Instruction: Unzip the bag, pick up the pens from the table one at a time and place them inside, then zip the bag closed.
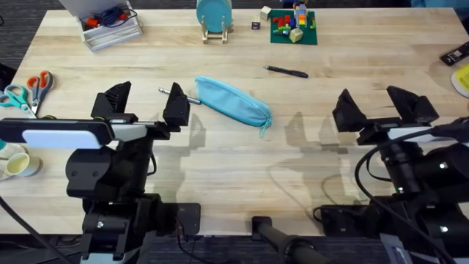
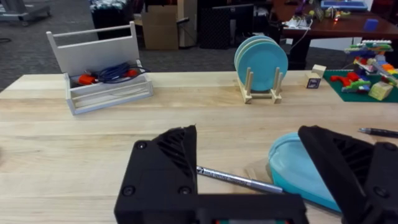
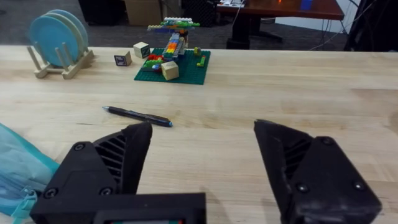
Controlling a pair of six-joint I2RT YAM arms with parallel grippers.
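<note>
The surface [image 1: 242, 158] of pale planks carries everything, and both arms are held low over its near part, which is judged to be a waiting stance from which the work can be started. The bag [image 1: 233, 103] lies flat between the two tools, just ahead of the left tool [image 1: 146, 105] and well apart from the right tool [image 1: 385, 108]; its long axis runs diagonally, one end pointing toward the left tool, the other, where a small pull tab appears to hang, pointing nearer the right tool's side. The zipper looks closed, so unzipping is judged not yet done. The left tool's fingers are seen spread wide and nothing is held; the right tool's fingers are likewise spread apart and empty. The silver-grey pen [image 2: 239, 180] lies directly ahead of the left tool's gap, touching or partly tucked under the bag's closer end, its axis roughly in line with the bag. The black pen [image 3: 137, 116] lies beyond the right tool, well apart from the bag, with its axis slightly slanted.
</note>
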